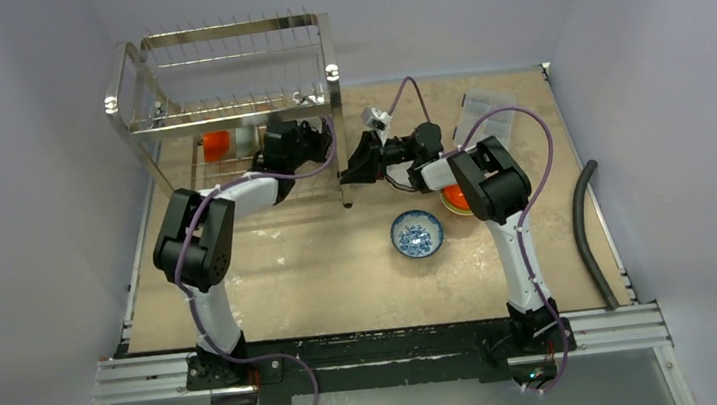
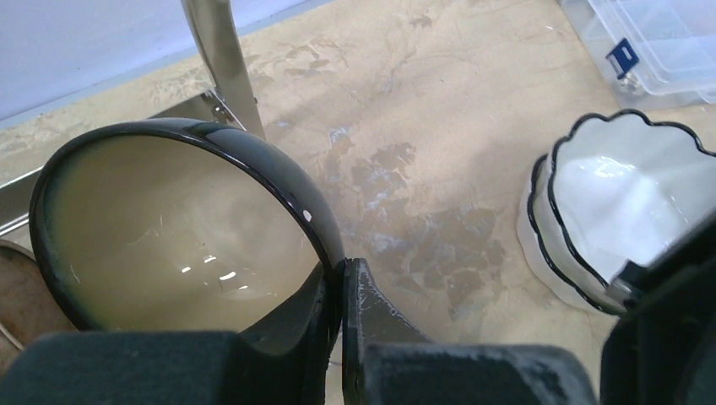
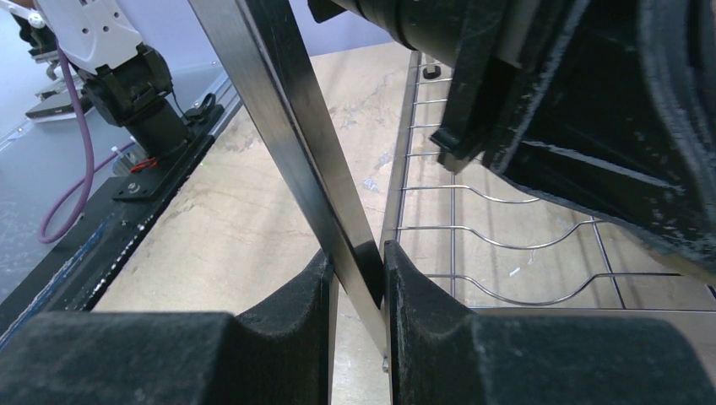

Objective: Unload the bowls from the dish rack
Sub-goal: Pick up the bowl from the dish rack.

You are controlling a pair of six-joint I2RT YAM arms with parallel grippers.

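Note:
The dish rack (image 1: 226, 32) stands at the far left of the table. My left gripper (image 2: 342, 270) reaches into its lower tier and is shut on the black rim of a tan bowl (image 2: 169, 228). Two stacked white scalloped bowls (image 2: 625, 202) sit just right of it. An orange bowl (image 1: 216, 145) stands deeper in the lower tier. My right gripper (image 3: 357, 253) is shut on the rack's front right steel leg (image 3: 287, 126). A blue-patterned bowl (image 1: 417, 233) and another orange bowl (image 1: 453, 199) lie on the table by the right arm.
A clear plastic box (image 2: 650, 42) lies at the far right of the table. A grey hose (image 1: 589, 229) runs along the right edge. The rack's wire shelf (image 3: 507, 245) lies close under the left arm's wrist (image 3: 591, 101).

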